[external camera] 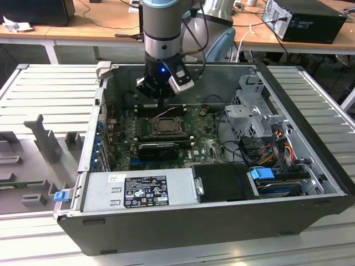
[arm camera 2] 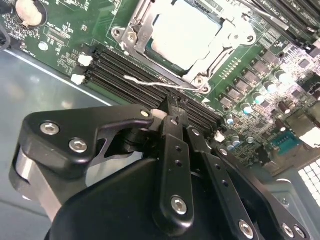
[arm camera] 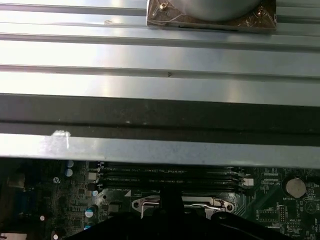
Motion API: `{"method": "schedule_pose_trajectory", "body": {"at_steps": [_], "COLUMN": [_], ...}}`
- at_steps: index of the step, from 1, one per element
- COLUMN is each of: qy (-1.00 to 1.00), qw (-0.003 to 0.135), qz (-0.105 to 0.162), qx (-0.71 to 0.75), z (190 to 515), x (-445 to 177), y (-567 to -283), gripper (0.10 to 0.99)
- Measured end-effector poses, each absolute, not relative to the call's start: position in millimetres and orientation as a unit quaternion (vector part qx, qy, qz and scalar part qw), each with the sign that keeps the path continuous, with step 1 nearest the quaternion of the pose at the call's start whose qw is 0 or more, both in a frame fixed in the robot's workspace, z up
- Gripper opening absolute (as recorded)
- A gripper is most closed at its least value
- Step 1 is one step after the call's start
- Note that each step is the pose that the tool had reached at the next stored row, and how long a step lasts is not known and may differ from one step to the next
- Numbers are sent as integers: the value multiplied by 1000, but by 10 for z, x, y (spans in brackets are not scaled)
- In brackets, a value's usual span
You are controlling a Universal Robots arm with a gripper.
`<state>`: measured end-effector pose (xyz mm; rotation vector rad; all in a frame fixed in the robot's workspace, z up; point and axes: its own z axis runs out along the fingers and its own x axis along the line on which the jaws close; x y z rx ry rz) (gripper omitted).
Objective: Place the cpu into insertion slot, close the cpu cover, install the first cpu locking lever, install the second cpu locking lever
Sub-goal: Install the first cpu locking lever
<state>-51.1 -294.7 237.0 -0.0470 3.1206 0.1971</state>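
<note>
Gripper (arm camera 2: 172, 117): black fingers closed together, nothing held, hovering over the memory slots (arm camera 2: 145, 82) just beside the socket. Locking lever (arm camera 2: 150, 82): thin wire, apparently unlatched, lying across those slots. Cpu (arm camera 2: 182, 37): seated in the insertion slot (arm camera 2: 131, 36); cpu cover (arm camera 2: 227, 42) closed around it. Green board (external camera: 208, 141): inside the open computer case (external camera: 211, 221), on a ribbed metal table (external camera: 50, 88).

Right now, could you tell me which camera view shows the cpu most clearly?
The second wrist view: the cpu lies seated in its socket, pale top facing the camera. In the exterior view it is a small square below the gripper. The first wrist view catches the socket's metal edge.
</note>
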Motion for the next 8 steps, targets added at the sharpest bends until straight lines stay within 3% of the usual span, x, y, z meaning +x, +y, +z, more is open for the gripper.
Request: {"method": "schedule_pose_trajectory", "body": {"at_steps": [8], "qy": [997], "qw": [6], "qz": [63], "qx": [-34], "z": [2323], "x": [-411], "y": [-2937], "gripper": [106]}}
